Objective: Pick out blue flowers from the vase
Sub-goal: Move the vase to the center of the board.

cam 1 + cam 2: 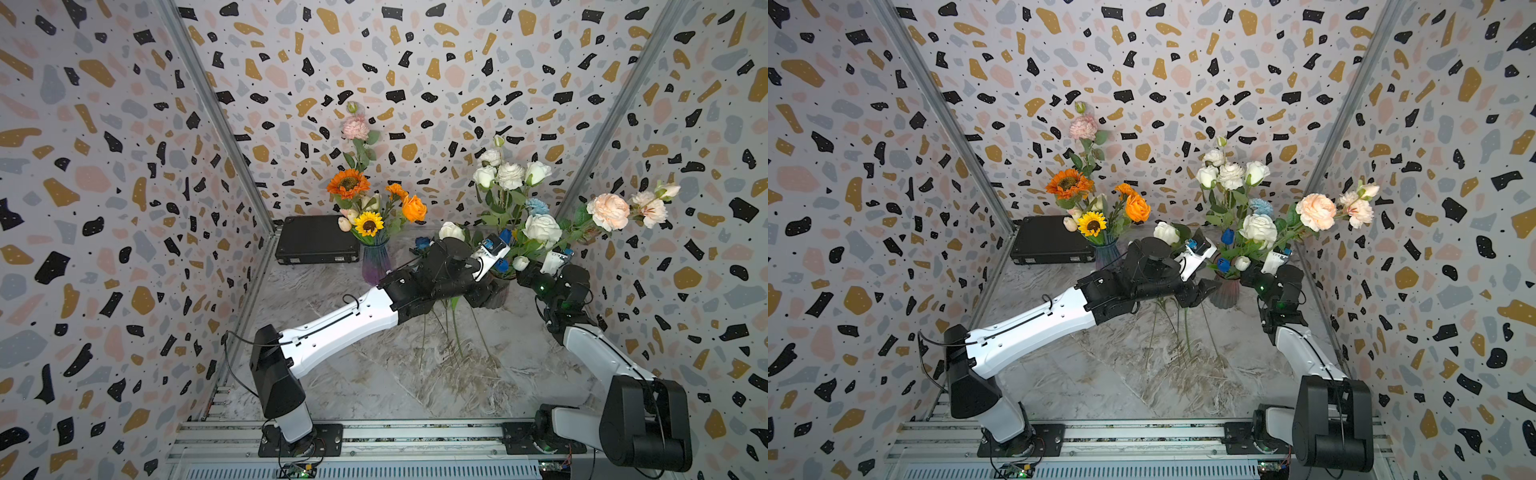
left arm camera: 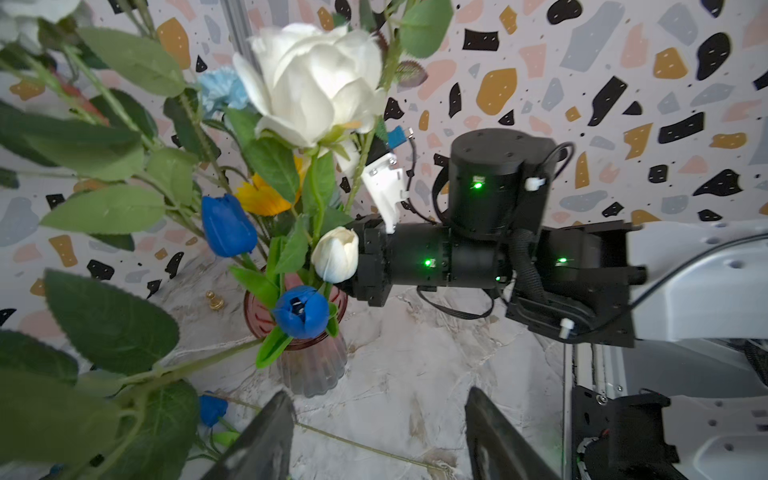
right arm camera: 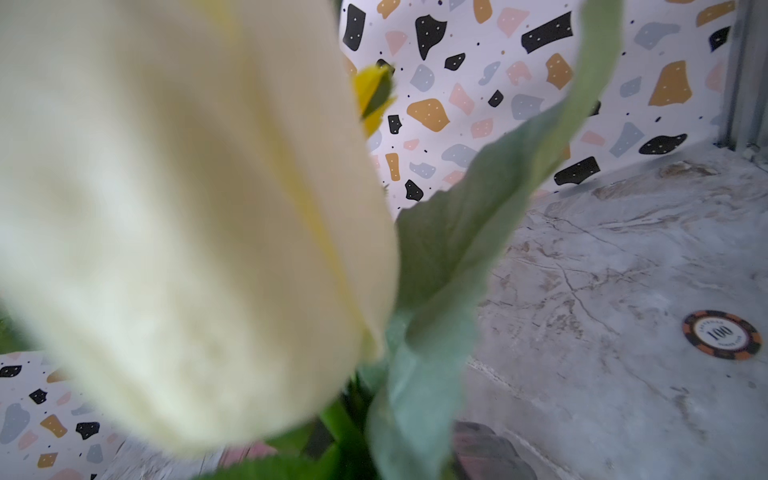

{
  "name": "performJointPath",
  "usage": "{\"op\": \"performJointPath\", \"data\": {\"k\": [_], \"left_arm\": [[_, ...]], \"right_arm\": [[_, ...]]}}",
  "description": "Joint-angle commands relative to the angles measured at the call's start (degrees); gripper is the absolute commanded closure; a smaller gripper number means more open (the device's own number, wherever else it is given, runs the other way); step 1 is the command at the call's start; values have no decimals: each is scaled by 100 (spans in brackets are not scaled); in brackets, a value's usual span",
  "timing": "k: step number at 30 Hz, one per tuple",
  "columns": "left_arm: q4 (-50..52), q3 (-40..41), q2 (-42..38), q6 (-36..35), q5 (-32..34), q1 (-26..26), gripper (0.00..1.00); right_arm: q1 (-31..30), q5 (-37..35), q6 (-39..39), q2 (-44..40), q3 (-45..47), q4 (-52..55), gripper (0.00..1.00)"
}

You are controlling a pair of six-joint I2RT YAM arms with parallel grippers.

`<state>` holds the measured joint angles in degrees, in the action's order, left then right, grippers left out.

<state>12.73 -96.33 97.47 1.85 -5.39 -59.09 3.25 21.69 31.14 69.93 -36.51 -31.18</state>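
The ribbed pink glass vase (image 2: pixel 311 370) (image 1: pixel 1225 295) holds white roses, two dark blue tulip buds (image 2: pixel 227 226) (image 2: pixel 300 311) (image 1: pixel 1227 236) and a pale blue carnation (image 1: pixel 537 206) (image 2: pixel 218 89). On the table to the vase's left lies a deep blue flower (image 1: pixel 422 243) (image 2: pixel 212 409), its long green stems (image 1: pixel 457 332) running towards the front. My left gripper (image 2: pixel 380 432) (image 1: pixel 1200 291) is open and empty just left of and above the vase's mouth. My right gripper (image 2: pixel 368 266) (image 1: pixel 1248 274) reaches into the stems at the vase's mouth. A white bud (image 3: pixel 187 208) and leaves hide its fingers.
A second vase (image 1: pixel 376 262) with sunflowers and orange flowers stands at the back left, next to a black case (image 1: pixel 318 245). Peach flowers (image 1: pixel 609 212) lean towards the right wall. A poker chip (image 3: pixel 722 334) and a small brass pawn (image 2: pixel 215 300) lie near the vase.
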Motion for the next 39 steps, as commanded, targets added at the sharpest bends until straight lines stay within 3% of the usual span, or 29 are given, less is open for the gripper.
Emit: {"op": "performJointPath", "data": {"k": [1, 16, 39], "left_arm": [[-585, 22, 165, 91, 502, 14, 34], [-1362, 407, 654, -29, 873, 27, 31], [-2911, 519, 1470, -178, 1144, 104, 35]], "right_arm": [[-56, -175, 172, -254, 91, 435, 77], [-419, -1031, 182, -683, 144, 886, 78], [-474, -981, 191, -1016, 446, 824, 78]]}}
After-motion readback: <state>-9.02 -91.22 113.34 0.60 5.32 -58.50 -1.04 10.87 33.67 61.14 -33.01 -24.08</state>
